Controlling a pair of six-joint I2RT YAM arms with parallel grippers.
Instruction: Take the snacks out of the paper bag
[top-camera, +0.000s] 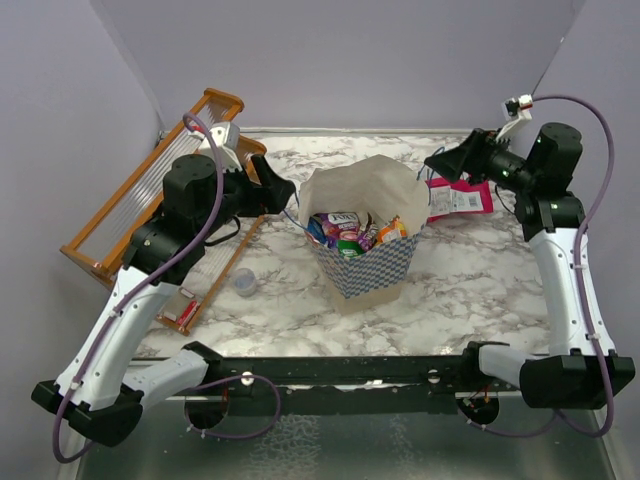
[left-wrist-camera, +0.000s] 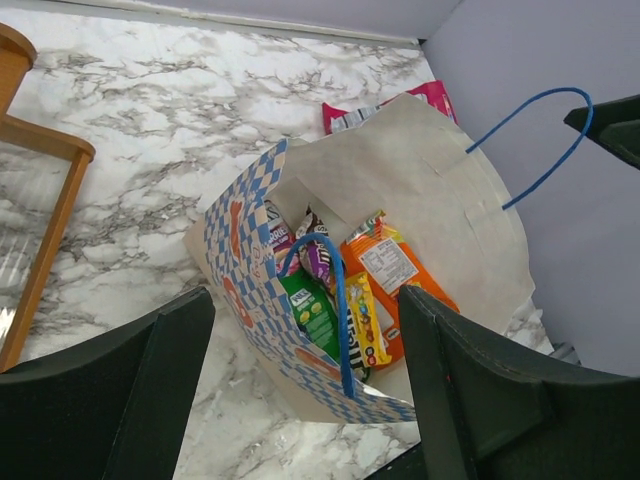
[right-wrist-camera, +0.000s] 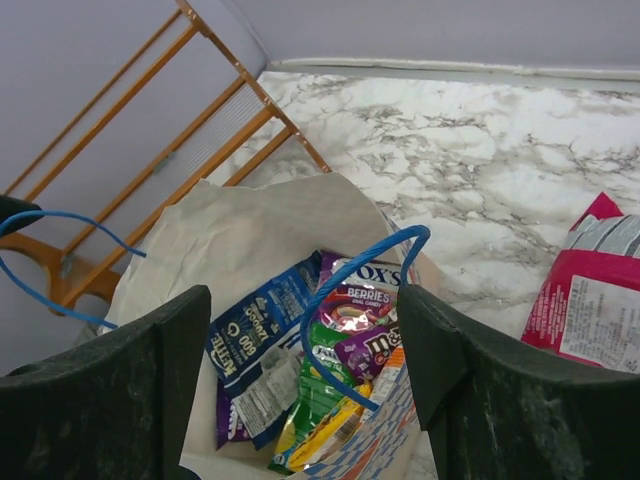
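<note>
Marble-patterned tabletop (top-camera: 480, 270) fills the floor of a grey-walled booth. Much of the load is hidden. The snacks (top-camera: 350, 232) sit deep in the paper bag (top-camera: 372, 268), so only their upper ends show and most of the print is too small to read. The pink-red pouch (top-camera: 460, 198) lies flat on the table behind the bag's right side, half covered by the bag wall in the left wrist view and cut by the frame edge in the right wrist view.

The bag stands upright mid-table, mouth gaping, blue-and-white checks outside, cream inside. Packed within are a blue packet (right-wrist-camera: 260, 325), a purple wrapper (right-wrist-camera: 365, 350), a green one (left-wrist-camera: 310, 310), a yellow bar (left-wrist-camera: 365, 320) and an orange packet (left-wrist-camera: 395, 275).

One blue string handle (left-wrist-camera: 340, 300) arches over the snacks. The other (left-wrist-camera: 530, 150) rises to a dark fingertip, and I cannot tell whether it is hooked there.

The left gripper (top-camera: 278, 193) hovers by the bag's left rim and the right gripper (top-camera: 440, 165) by its right rim. Both have their fingers spread wide and hold nothing. An orange wooden rack (top-camera: 130, 215) leans at the far left, with a small cup (top-camera: 244, 282) near it.
</note>
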